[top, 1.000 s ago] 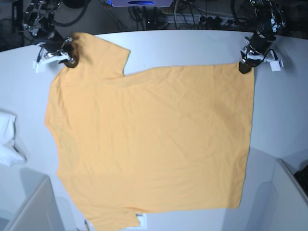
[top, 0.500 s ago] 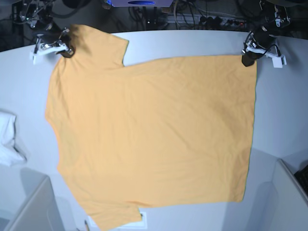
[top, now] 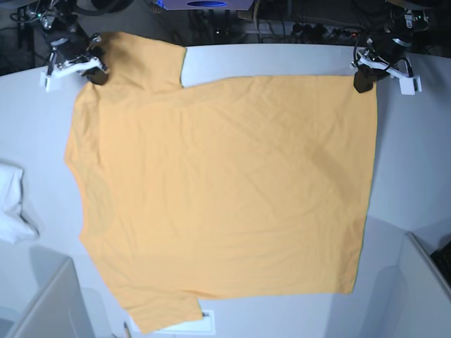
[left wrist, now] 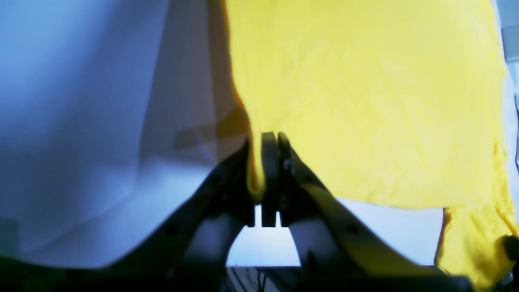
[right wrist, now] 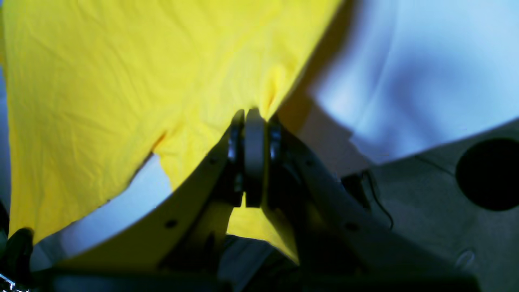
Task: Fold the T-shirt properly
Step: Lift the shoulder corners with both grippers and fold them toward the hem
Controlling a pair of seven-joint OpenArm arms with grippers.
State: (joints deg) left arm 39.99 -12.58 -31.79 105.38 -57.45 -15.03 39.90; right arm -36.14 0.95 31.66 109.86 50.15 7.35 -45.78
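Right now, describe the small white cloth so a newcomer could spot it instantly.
Start at the table, mostly covered by the orange T-shirt. Beyond the shirt's edge on the base view's left lies the white cloth, apart from it. It is small, crumpled and white; no gripper holds it.

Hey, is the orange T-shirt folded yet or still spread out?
Spread out. The T-shirt lies open in a single layer across the table, both sleeves showing, with no fold line anywhere.

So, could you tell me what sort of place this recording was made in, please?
Most likely a robotics lab bench: a white table, a tangle of cables behind it, and two arms, each pincer (left, right) shut on the T-shirt.
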